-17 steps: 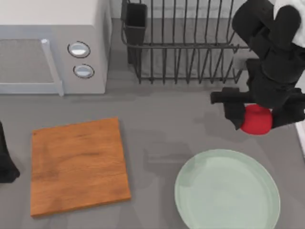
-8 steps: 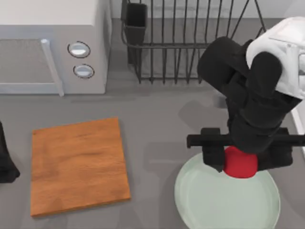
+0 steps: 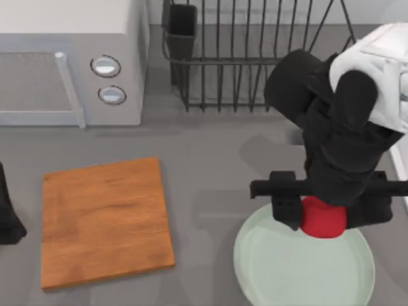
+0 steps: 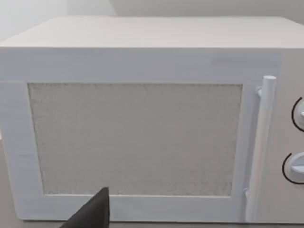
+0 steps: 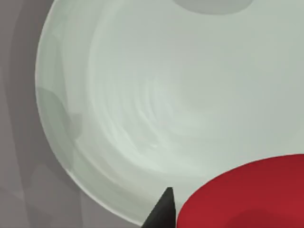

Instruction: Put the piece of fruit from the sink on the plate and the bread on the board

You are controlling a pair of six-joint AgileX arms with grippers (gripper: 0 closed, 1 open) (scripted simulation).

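1. The right arm reaches out over the right side of the surface (image 3: 217, 159); its right pincer (image 3: 324, 211) hangs above the far edge of the plate (image 3: 280, 274), closed around the piece of fruit (image 3: 322, 218), with one black finger on each side of the red ball.

2. From the right wrist camera the fruit sits close under the lens, and the pale green plate spreads beneath it; I judge the fruit to be raised a little above the plate rather than resting on it, though the gap is hard to read.

3. So the first half of the task looks nearly done; the fruit is out of the sink and over its goal, and what is left is to lower it and let go.

4. The board (image 3: 105, 223) lies bare on the left side of the surface, well apart from the plate; nothing rests on it, so the bread half is not yet begun; I cannot say where the bread is.

5. The left arm sits parked at the left edge of the surface, its wrist camera facing the microwave (image 4: 142, 123); I cannot tell how the left pincer (image 3: 7, 220) is set.

6. Behind the plate stands the black dish rack (image 3: 242, 64).
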